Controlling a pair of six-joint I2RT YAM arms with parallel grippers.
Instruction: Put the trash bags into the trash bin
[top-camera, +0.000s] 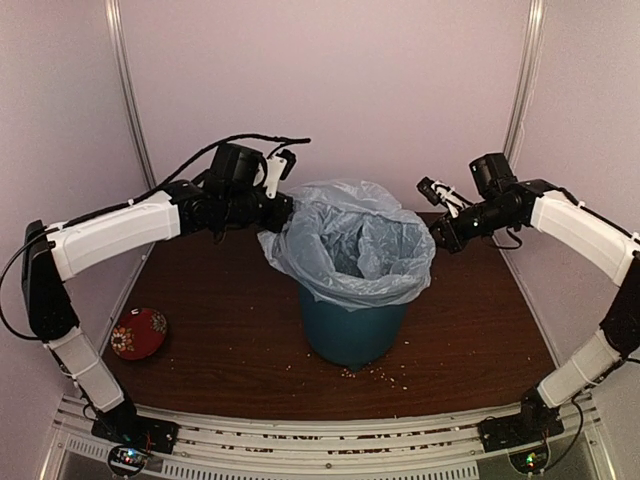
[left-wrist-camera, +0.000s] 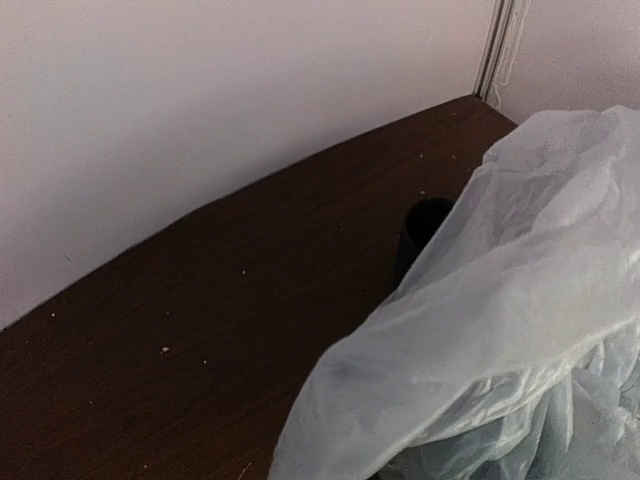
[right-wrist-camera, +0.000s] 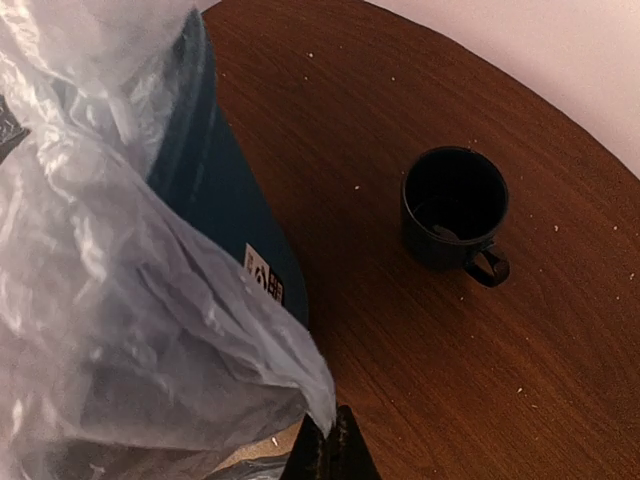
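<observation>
The teal-blue trash bin (top-camera: 352, 330) stands mid-table. The pale blue-grey trash bag (top-camera: 350, 245) lies open over its rim, and its mouth spreads wider than the bin. My left gripper (top-camera: 282, 213) is at the bag's left edge and appears shut on it. In the left wrist view the bag (left-wrist-camera: 500, 320) hides my fingers. My right gripper (top-camera: 438, 236) is at the bag's right edge. In the right wrist view its dark fingertips (right-wrist-camera: 335, 428) are shut on a corner of the bag (right-wrist-camera: 130, 300), beside the bin's wall (right-wrist-camera: 225, 200).
A small dark blue mug (right-wrist-camera: 455, 207) stands on the brown table behind the bin; it also shows in the left wrist view (left-wrist-camera: 420, 232). A red bowl (top-camera: 138, 333) sits at the left. Crumbs (top-camera: 378, 375) lie in front of the bin. Walls close in at the back and sides.
</observation>
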